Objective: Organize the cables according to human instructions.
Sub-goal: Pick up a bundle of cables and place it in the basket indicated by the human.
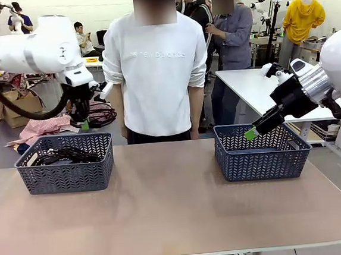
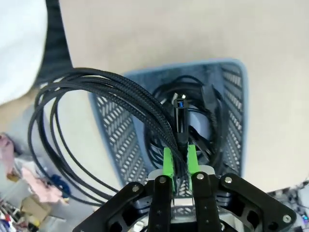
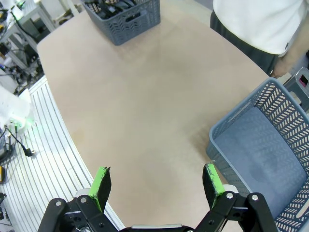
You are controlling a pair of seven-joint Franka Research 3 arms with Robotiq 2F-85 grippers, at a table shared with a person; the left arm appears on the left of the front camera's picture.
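My left gripper (image 1: 83, 123) hangs above and behind the left grey basket (image 1: 64, 172), shut on a black cable coil (image 1: 101, 113). In the left wrist view the green pads (image 2: 167, 162) of this gripper (image 2: 179, 162) pinch the bundle, the held coil's loops (image 2: 91, 92) fan out to the left, and a plug with a blue tip (image 2: 179, 115) points away. More coiled cables (image 1: 62, 155) lie in that basket (image 2: 116, 133) below. My right gripper (image 1: 252, 133) is open over the right grey basket (image 1: 257, 161), and its jaws (image 3: 157, 182) are wide apart with nothing between them.
A person in a white sweatshirt (image 1: 156, 69) stands at the table's far edge between the baskets. The right basket (image 3: 289, 123) holds nothing. The left basket (image 3: 130, 21) sits far across the tan tabletop (image 1: 165, 205). Other people and clutter are behind.
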